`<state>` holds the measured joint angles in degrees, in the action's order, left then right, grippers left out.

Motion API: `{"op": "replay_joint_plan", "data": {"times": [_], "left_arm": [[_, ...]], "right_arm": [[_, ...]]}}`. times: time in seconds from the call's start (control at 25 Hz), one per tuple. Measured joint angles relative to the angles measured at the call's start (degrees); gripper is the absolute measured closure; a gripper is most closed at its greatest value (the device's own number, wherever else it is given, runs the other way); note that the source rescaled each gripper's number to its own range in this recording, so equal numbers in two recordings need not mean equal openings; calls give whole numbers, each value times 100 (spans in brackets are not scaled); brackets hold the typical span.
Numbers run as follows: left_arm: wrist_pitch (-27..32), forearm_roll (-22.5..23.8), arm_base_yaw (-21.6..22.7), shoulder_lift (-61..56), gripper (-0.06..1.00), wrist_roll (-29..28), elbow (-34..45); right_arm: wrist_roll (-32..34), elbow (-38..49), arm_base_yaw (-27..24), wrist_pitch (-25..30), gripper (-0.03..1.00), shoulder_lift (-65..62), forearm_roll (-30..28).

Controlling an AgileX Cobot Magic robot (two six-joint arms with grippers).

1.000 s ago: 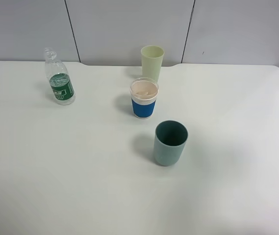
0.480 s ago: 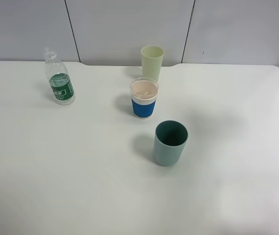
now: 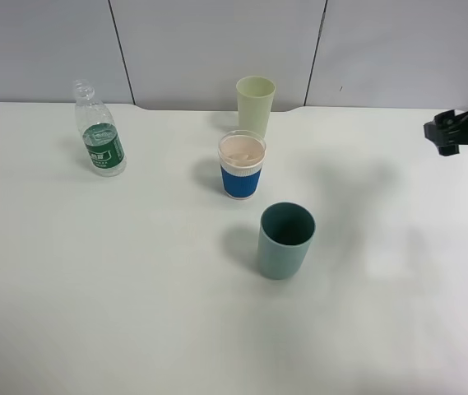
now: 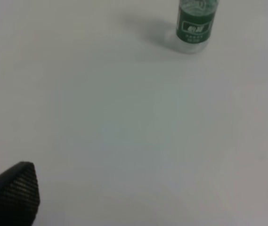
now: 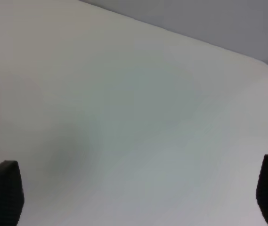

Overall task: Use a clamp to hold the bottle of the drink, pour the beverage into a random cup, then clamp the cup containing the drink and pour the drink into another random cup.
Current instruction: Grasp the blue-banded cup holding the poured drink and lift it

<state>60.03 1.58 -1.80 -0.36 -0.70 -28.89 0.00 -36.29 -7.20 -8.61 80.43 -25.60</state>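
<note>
At the high view's right edge, the black right arm (image 3: 462, 127) has newly appeared above the white surface (image 3: 135, 288). Jaws of the left gripper (image 4: 143, 197) and right gripper (image 5: 134, 193) stand wide, empty. Unmoved: the clear green-labelled plastic bottle (image 3: 100, 140) at rear left, the blue-sleeved paper cup (image 3: 241, 169) mid-surface, and the grey-teal plastic tumbler (image 3: 284, 243) nearer.

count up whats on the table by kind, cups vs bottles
cups: 3 (pale yellow-green cup, blue-sleeved paper cup, teal tumbler)
bottles: 1 (green-label bottle)
total: 4
</note>
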Motion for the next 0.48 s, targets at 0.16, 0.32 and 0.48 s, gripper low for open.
{"op": "replay_joint_plan", "data": {"times": [0.16, 0.32, 0.48], "left_arm": [[0, 0, 0, 0, -6, 0, 0], [0, 0, 0, 0, -6, 0, 0], [0, 0, 0, 0, -6, 0, 0]], "right_arm": [[102, 0, 0, -892, -2, 490, -654], [498, 0, 0, -1698, -2, 878, -1317], [933, -7, 0, -2566, -2, 1349, -2073]]}}
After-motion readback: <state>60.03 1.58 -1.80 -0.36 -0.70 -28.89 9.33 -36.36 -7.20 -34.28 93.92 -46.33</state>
